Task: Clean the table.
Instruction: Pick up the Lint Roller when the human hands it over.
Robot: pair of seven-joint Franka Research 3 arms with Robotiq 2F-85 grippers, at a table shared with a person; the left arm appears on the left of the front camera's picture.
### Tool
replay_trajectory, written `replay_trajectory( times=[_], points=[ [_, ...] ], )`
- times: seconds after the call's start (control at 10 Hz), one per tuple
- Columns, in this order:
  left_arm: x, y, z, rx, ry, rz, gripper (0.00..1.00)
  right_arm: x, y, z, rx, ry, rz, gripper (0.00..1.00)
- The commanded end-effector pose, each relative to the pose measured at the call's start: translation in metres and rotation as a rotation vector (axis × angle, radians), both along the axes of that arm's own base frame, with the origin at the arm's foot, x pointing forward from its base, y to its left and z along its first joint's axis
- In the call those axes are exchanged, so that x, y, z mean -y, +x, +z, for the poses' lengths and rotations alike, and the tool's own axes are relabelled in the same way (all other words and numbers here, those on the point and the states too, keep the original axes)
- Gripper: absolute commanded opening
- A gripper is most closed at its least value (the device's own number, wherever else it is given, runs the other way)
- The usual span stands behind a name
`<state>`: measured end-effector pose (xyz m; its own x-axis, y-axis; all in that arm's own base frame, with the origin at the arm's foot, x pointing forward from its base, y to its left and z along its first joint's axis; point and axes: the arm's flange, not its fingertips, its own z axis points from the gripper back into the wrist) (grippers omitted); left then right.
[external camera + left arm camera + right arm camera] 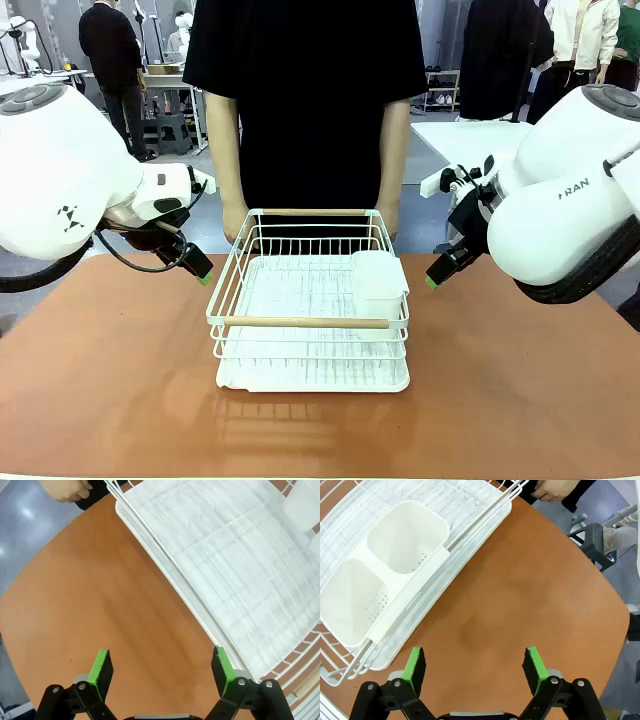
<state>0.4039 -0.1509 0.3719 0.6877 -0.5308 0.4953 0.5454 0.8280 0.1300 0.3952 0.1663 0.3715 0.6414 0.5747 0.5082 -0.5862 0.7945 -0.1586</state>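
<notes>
The reddish-brown surface (pixel 110 390) runs across the whole near part of the scene, from the left edge to the right, with rounded corners at the far side. In its middle stands a white wire rack (pixel 232 290) on a white tray (pixel 312 380). A wooden bar (pixel 305 322) runs along the rack's near rim and another along its far rim. A white holder (pixel 395 565) with two pockets, each with small holes in the bottom, hangs inside the rack along its right side.

The left pincer (pixel 161 669) hangs above the bare surface just left of the rack, toward the far side. Its green pads are spread wide with nothing between them. In the left wrist view one pad lines up with the rack's edge, though the front view shows it apart from the rack. The right pincer (pixel 474 665) hangs above the bare surface to the right of the rack, also toward the far side. Its pads are spread wide too, gripping nothing, and the tray's edge lies beside it.

A person (pixel 310 90) in a black shirt stands at the far side, right behind the rack. One hand (pixel 236 224) is at each far corner of the rack.
</notes>
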Motion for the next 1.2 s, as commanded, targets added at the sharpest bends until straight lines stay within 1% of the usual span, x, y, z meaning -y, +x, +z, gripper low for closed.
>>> replay_trajectory(
  times=[0.0,1.1],
  points=[
    [0.0002,-0.0001,0.0000,0.000,0.000,0.000,1.00,0.0000,0.0000,0.0000,0.000,0.000,0.000,1.00],
    [0.0002,-0.0001,0.0000,0.000,0.000,0.000,1.00,0.0000,0.0000,0.0000,0.000,0.000,0.000,1.00]
  ],
)
